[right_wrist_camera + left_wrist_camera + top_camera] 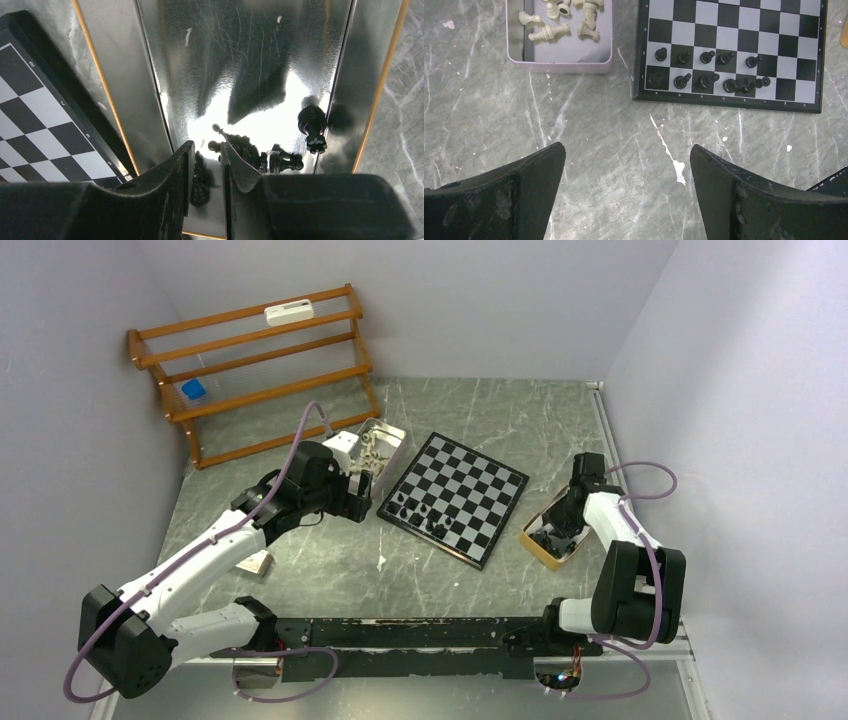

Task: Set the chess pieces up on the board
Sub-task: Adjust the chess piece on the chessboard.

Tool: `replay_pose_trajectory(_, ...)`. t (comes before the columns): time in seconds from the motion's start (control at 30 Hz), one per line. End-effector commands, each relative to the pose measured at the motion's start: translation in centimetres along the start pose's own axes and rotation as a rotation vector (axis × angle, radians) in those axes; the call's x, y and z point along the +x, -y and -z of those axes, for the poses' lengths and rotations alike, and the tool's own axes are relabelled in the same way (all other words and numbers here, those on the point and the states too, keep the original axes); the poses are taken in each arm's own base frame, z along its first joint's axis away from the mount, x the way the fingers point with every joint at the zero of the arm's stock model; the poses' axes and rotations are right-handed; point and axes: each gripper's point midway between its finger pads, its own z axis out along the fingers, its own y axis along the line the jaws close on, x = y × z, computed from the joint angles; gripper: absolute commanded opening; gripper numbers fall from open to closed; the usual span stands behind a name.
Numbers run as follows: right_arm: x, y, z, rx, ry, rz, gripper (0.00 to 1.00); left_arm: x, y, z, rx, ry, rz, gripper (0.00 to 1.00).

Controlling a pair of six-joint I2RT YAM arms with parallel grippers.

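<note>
The board (470, 472) lies mid-table, and several black chess pieces (425, 515) stand in two rows at its near-left edge; both also show in the left wrist view (board (729, 103), pieces (709, 75)). Cream-white pieces (559, 30) lie in a pale tray (392, 432). My left gripper (626, 150) is open and empty above bare table, left of the board. My right gripper (207, 150) is down in a gold-rimmed metal tray (225, 50), its jaws narrowly open around a black piece (200, 182), with a gap on the right side. More black pieces (285, 161) lie beside it.
A wooden slatted rack (260, 370) stands at the back left, with a white object (288, 312) and a blue one (193, 391) on it. A small tan object (255, 562) lies by the left arm. The gold-rimmed tray (532, 543) is just right of the board.
</note>
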Motion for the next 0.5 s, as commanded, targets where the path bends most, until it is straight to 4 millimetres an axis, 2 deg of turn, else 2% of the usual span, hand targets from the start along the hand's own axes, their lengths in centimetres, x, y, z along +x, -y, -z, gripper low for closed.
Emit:
replay_pose_trajectory(0.0, 0.18, 0.46, -0.51, 0.012, 0.0, -0.023, 0.29, -1.57, -0.11, 0.59, -0.017, 0.041, -0.015, 1.0)
replay_pose_trajectory(0.47, 0.54, 0.59, -1.0, 0.011, -0.015, -0.002, 0.23, -1.66, -0.38, 0.78, -0.032, 0.05, -0.012, 1.0)
